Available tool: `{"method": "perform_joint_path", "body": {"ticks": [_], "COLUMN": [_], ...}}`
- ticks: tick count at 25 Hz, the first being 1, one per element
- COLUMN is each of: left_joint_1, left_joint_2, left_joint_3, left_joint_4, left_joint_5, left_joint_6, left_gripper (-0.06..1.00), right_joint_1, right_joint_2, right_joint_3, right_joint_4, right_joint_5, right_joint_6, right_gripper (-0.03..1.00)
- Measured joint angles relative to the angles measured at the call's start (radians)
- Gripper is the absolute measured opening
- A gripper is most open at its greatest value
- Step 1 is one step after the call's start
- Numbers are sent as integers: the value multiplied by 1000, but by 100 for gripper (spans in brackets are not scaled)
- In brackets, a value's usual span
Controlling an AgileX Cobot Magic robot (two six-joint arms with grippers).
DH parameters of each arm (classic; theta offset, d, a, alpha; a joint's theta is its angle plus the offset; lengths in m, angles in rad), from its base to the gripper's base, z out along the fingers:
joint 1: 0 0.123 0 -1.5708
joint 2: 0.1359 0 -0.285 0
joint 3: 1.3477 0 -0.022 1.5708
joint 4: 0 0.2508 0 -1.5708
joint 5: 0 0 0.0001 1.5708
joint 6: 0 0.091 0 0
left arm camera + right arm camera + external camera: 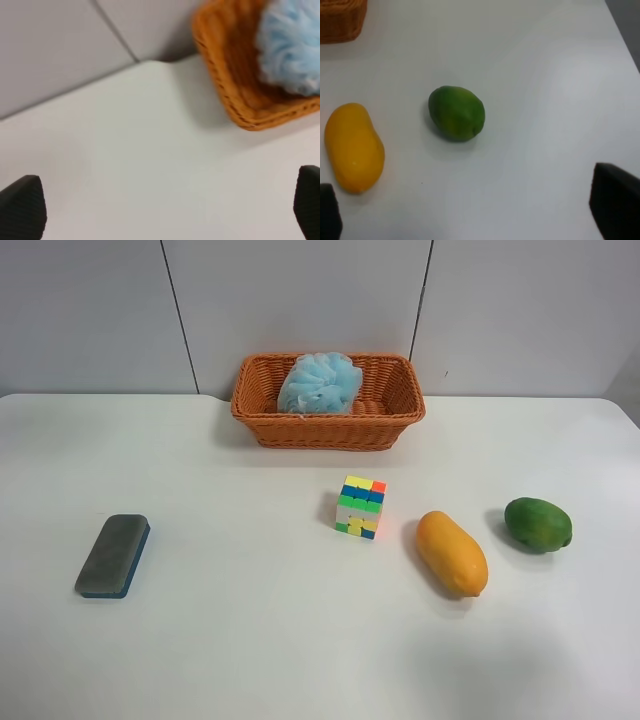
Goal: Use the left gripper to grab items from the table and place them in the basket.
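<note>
The white desk [250,640] carries everything. At its far edge the wicker basket [328,415] is seen, with the blue bath pouf [320,383] lying inside it. On the bare desk are found the grey-blue eraser block [113,555], the orange fruit [451,552], the green fruit [538,524] just beside it, and the puzzle cube [360,506]. The left gripper [165,210] is held with jaws wide and empty near the basket; the right gripper [475,215] is likewise spread wide, holding nothing.

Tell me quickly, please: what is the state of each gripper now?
Left gripper: open, holding nothing.
Right gripper: open, holding nothing.
</note>
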Motion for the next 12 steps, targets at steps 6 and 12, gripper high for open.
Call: {"method": "perform_joint_path", "body": {"ticks": [6,12], "left_joint_1": [40,184], "left_joint_2": [-367,-787], "left_joint_3": [240,577], "left_joint_4": [21,24], "left_joint_5": [13,16], "left_joint_6": [-17,-74], "left_gripper": [99,99], "right_joint_1": [0,0], "right_joint_2": [0,0], "right_joint_3": [0,0], "right_joint_4": [0,0], "right_joint_5": [0,0], "right_joint_6": [0,0], "right_gripper": [99,99]}}
